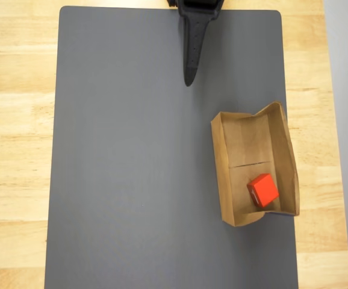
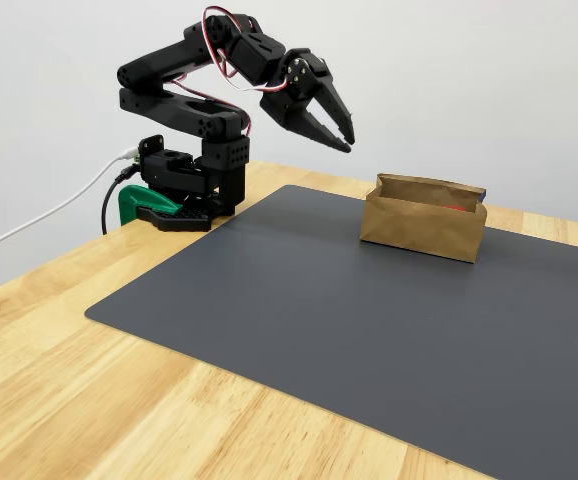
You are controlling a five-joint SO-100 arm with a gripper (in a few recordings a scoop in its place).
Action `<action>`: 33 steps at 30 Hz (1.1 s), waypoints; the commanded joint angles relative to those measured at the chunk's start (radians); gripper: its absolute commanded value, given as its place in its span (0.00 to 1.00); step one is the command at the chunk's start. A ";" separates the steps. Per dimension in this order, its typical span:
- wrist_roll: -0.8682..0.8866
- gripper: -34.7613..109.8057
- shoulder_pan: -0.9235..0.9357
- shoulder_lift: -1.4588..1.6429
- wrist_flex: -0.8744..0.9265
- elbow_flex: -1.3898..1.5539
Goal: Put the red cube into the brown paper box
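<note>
Gripper point(image 2: 344, 137) is hanging in the air w/ nothing between its fingers and nothing touching them. In the fixed view the two black fingers are lying close together, tips nearly meeting, pointing down toward 4 o'clock; can't tell if they are fully closed or a sliver apart. In the overhead view the gripper point(image 1: 189, 78) is showing as one dark tapered shape at 12 o'clock of the frame, tip aiming to 6 o'clock over the grey mat point(image 1: 132, 180), well apart from the box.

Red cube point(image 1: 262, 190) is sitting inside the brown paper box point(image 1: 223, 174), on the floor of the half below the crease, i.e. toward 6 o'clock, near the right wall, turned a bit askew. A small white mark is showing on its left face. From the fixed view only a sliver of red point(image 2: 456, 208) is peeking over the brown paper box point(image 2: 419, 232) rim.

Box is resting on the mat's right edge at approx 4 o'clock from the mat centre in the overhead view, walls bending slightly. Mat is lying on a wood table point(image 1: 14, 120). Arm base is clamped at the table's far edge w/ a green clamp point(image 2: 139, 203).
</note>
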 commanded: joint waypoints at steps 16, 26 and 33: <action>-0.034 0.24 0.023 0.095 0.081 0.130; -0.028 0.24 0.025 0.095 0.081 0.130; -0.031 0.24 0.021 0.095 0.081 0.130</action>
